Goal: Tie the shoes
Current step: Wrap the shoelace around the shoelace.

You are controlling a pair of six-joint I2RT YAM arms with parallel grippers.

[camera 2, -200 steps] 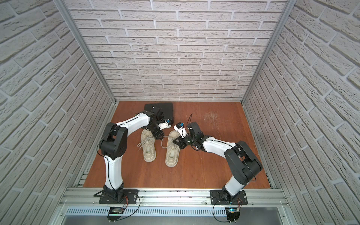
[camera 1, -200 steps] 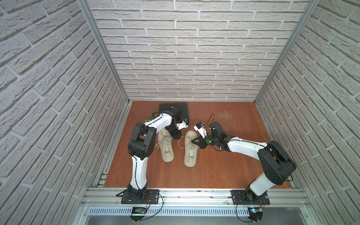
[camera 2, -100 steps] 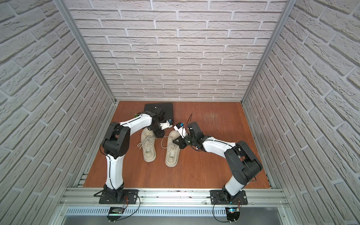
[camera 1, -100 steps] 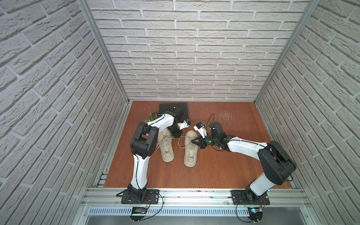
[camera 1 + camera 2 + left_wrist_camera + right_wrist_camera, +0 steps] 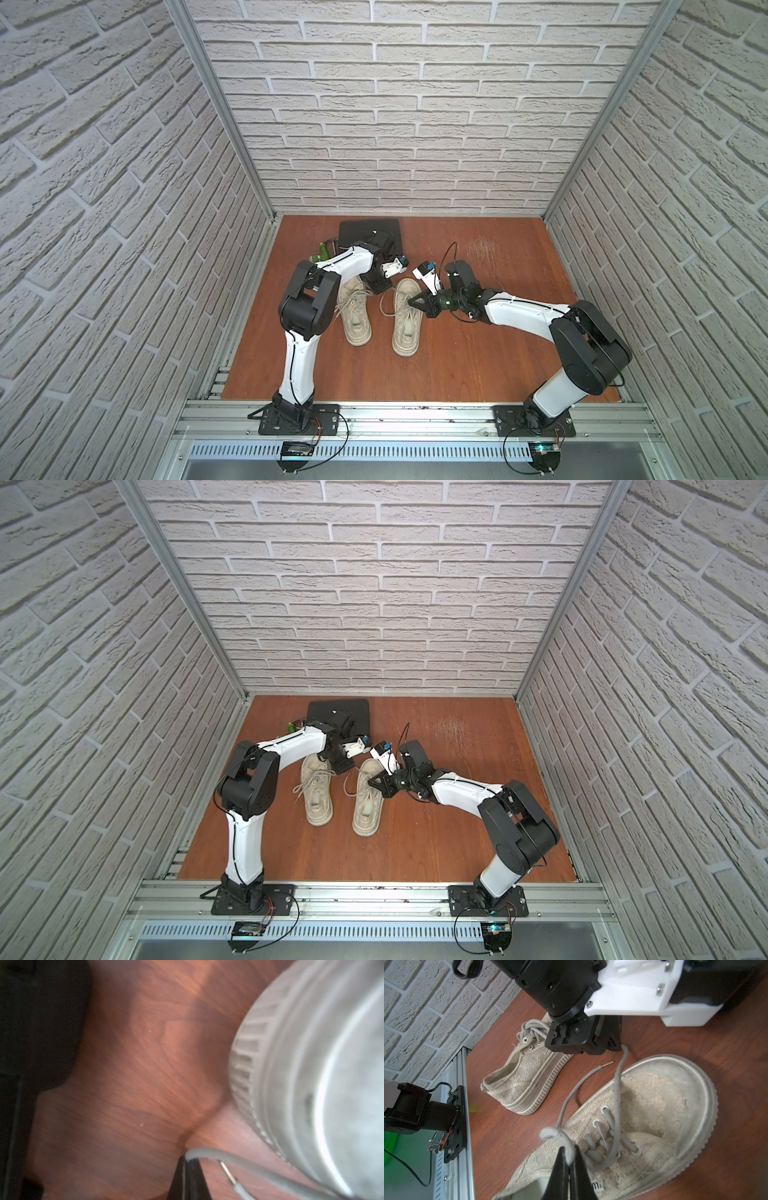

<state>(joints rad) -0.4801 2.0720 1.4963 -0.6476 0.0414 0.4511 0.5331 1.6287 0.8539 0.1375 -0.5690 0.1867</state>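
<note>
Two beige shoes lie side by side with their toes toward the back wall, seen in both top views. The left shoe (image 5: 353, 318) (image 5: 318, 796) (image 5: 525, 1076) has its laces bunched in a knot. The right shoe (image 5: 407, 322) (image 5: 368, 808) (image 5: 654, 1109) (image 5: 311, 1064) has loose laces. My left gripper (image 5: 380, 287) (image 5: 343, 766) (image 5: 190, 1160) (image 5: 616, 1047) is down at the table between the toes, shut on one lace strand (image 5: 228, 1161) (image 5: 620, 1064). Above the right shoe's eyelets, my right gripper (image 5: 415, 301) (image 5: 374, 781) (image 5: 569, 1153) is shut on a folded lace loop (image 5: 554, 1133).
A black case (image 5: 370, 235) (image 5: 338, 712) lies at the back behind the left arm, with small green items (image 5: 326, 249) beside it. Brick-pattern walls close in three sides. An aluminium rail (image 5: 415, 415) with the arm bases runs along the front.
The left gripper's jaws have closed onto the lace strand at the table. Both arms and the shoes have stayed about where they were.
</note>
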